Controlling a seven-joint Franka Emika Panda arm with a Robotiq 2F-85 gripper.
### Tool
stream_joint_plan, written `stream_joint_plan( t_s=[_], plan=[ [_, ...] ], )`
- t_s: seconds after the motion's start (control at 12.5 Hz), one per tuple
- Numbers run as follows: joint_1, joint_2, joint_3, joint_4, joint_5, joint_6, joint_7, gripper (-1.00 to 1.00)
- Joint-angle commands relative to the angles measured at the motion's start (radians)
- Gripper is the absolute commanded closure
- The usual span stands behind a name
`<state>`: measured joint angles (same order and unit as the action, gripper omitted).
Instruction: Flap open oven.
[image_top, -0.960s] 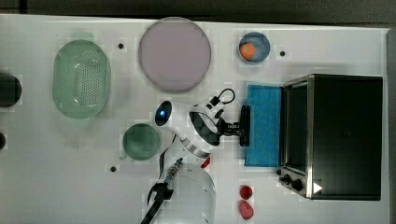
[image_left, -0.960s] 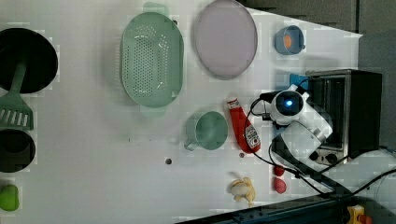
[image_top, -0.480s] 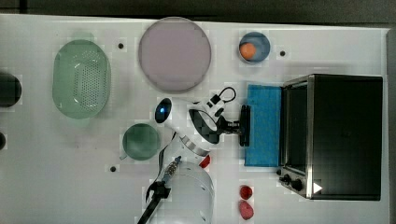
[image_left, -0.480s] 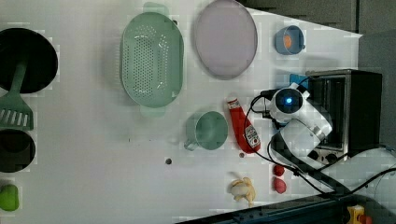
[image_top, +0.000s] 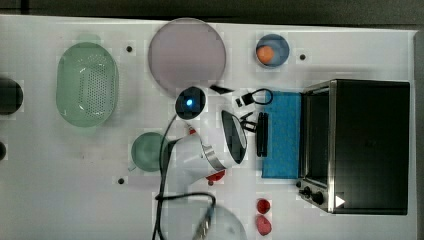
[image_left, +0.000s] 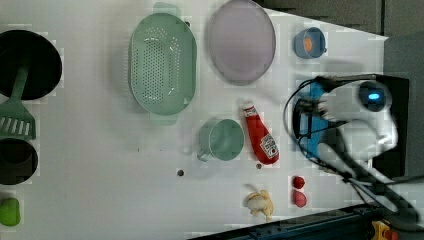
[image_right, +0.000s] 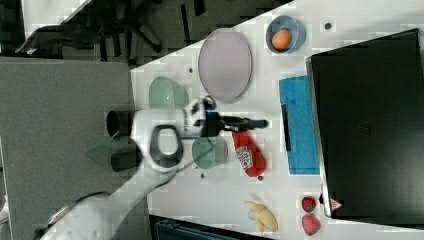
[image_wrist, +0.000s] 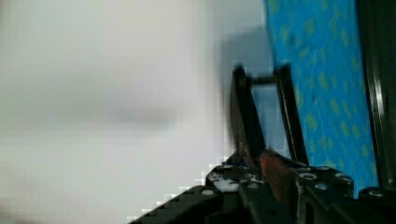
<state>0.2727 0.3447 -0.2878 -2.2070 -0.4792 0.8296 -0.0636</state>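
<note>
Arm drew back since earlier; my gripper (image_top: 253, 121), jaws nearly closed and empty, sat just beside the handle (image_top: 262, 134) of the oven (image_top: 370, 145), bar running crosswise to my reach.

1. Bright, even light falls on the white table (image_top: 60, 200) in the top view, washing it nearly featureless.
2. Blocky compression squares speckle the table around every object.
3. In the left view the arm (image_left: 365, 125) is smeared by motion blur, its outline ghosted.
4. The oven (image_right: 370, 125) top reads flat black, without glare.
5. The wrist view is soft and out of focus; a grey shadow lies beside the blue door (image_wrist: 327, 84).
</note>
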Motion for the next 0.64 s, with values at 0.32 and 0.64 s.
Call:
stream_joint_plan(
  t_s=[0.32,0.64],
  plan=[
    [-0.01,-0.268,0.0,0.041,0.29,-0.125,0.052,0.65],
    [-0.012,-0.398,-0.002,0.095,0.42,-0.285,0.061,0.65]
  ],
)
